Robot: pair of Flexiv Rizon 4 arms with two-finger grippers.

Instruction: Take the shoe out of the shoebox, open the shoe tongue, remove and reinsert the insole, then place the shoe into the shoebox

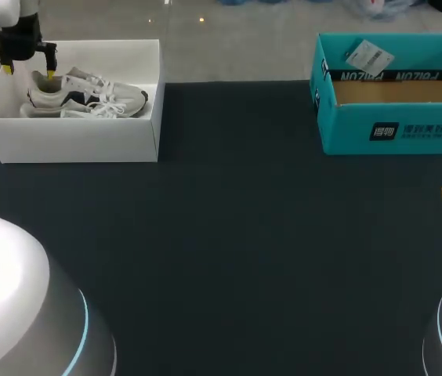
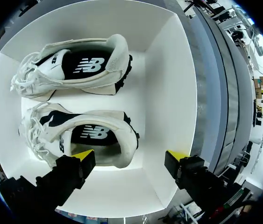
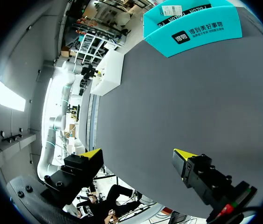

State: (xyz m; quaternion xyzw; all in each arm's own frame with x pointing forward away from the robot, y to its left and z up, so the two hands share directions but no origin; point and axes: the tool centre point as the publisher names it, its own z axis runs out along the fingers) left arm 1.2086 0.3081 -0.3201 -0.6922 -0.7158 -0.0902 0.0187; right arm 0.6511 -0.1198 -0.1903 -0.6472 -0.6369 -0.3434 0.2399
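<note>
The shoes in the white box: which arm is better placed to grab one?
Left: the left gripper hangs open over one shoe; the right gripper sits far across the table.

**Work Surface and Load**

Dark table [image 1: 237,235] with a matte top. A white shoebox [image 1: 80,142] rests on it at the far left, open side up. A teal box [image 1: 346,125] rests at the far right, also open-topped. The boxes are well apart.
</note>
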